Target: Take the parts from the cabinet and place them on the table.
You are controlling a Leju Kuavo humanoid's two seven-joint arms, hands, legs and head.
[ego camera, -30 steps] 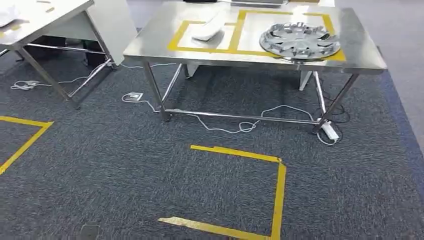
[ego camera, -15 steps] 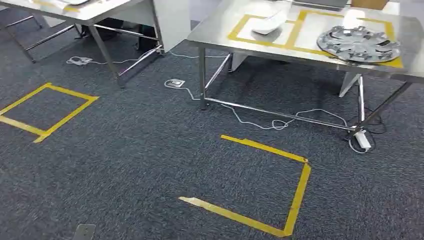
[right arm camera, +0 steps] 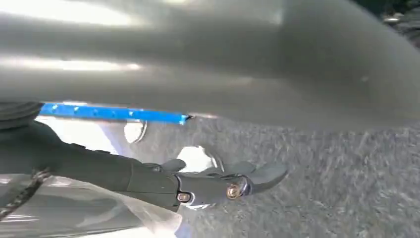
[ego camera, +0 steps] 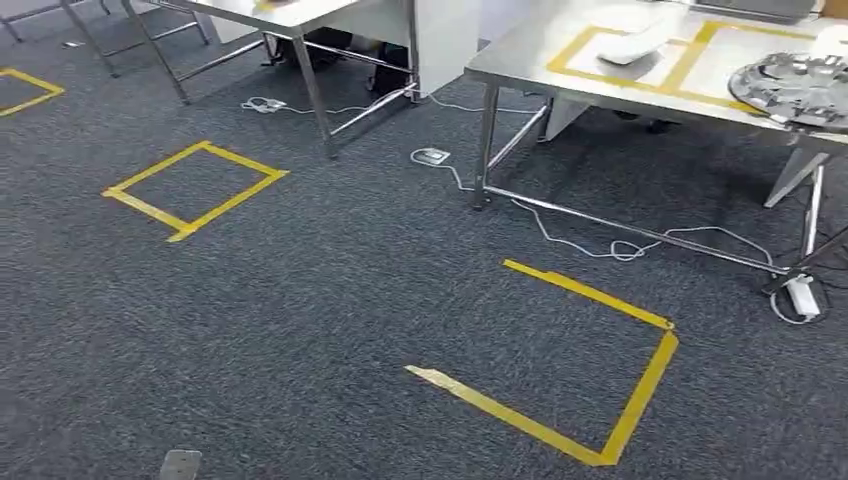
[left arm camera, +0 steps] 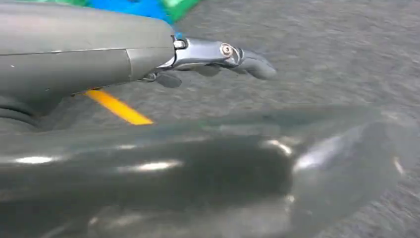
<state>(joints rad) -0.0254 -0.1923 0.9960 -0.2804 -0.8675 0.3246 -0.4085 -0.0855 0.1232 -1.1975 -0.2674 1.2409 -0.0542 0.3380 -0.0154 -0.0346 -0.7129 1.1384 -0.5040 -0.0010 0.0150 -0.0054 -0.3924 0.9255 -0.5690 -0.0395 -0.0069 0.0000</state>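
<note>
A steel table [ego camera: 520,62] with yellow tape frames stands at the upper right of the head view. On it lie a white curved part [ego camera: 640,45] and a silver wheel cover [ego camera: 795,85] at the picture's right edge. My left hand [left arm camera: 213,57] hangs over dark carpet with its fingers stretched out and nothing in them. Just as straight and bare, my right hand [right arm camera: 218,181] hangs low above the carpet.
A second steel table [ego camera: 300,15] stands at the upper left. Yellow tape marks a square [ego camera: 195,190] and an open corner [ego camera: 640,390] on the carpet. A white cable [ego camera: 600,240], a floor socket [ego camera: 430,156] and a power strip [ego camera: 803,296] lie by the table legs.
The whole picture has slid right: my view has turned left. The parts on the table have kept their places.
</note>
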